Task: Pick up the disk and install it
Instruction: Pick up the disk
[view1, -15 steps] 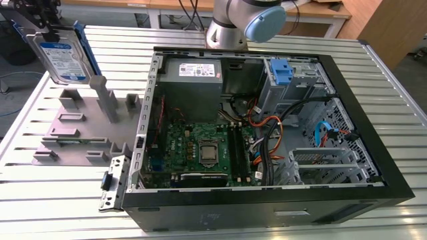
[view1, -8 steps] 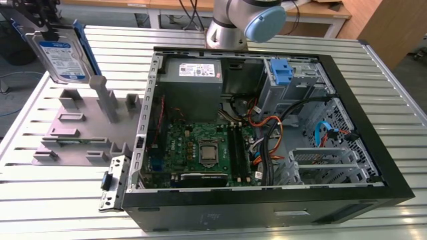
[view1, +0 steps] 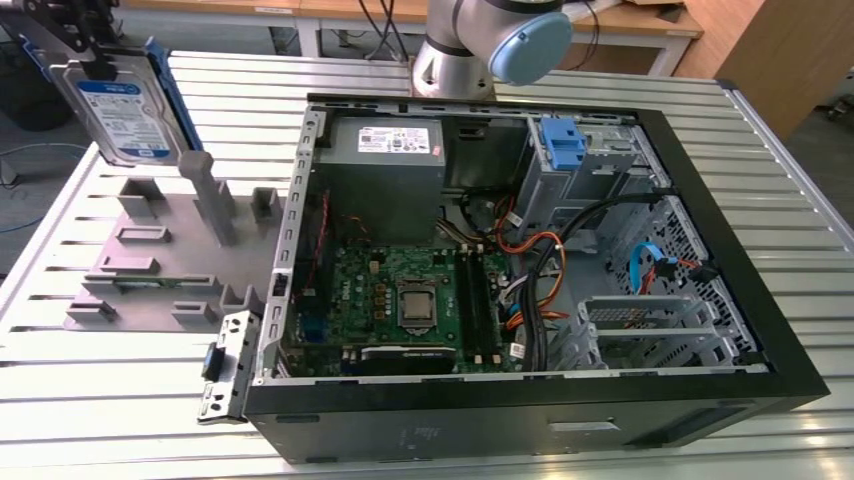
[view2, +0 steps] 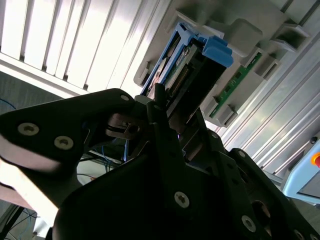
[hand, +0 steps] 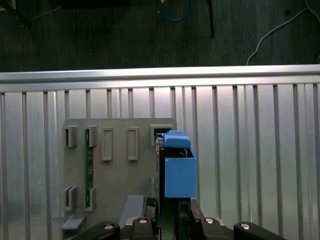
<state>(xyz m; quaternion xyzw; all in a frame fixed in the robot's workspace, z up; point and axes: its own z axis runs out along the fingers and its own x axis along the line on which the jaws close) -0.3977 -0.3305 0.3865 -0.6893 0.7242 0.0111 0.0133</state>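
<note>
The disk (view1: 127, 110), a silver hard drive with a white-and-blue label in a bright blue carrier, hangs upright in the air at the exterior view's far left. It is above the grey holder plate (view1: 154, 265). My gripper (view1: 96, 58) is shut on its upper edge. Both wrist views show the disk edge-on, with the blue carrier (hand: 179, 170) and its connector end (view2: 192, 62) reaching out from between my black fingers (view2: 165, 125) toward the holder plate (hand: 120, 170) below.
An open black computer case (view1: 534, 400) lies to the right of the holder, with a motherboard (view1: 407, 300), a grey power supply (view1: 387, 140), loose cables and a drive bay with a blue latch (view1: 567, 140). The arm's base (view1: 461, 50) stands behind it on the slatted metal table (view1: 107, 400).
</note>
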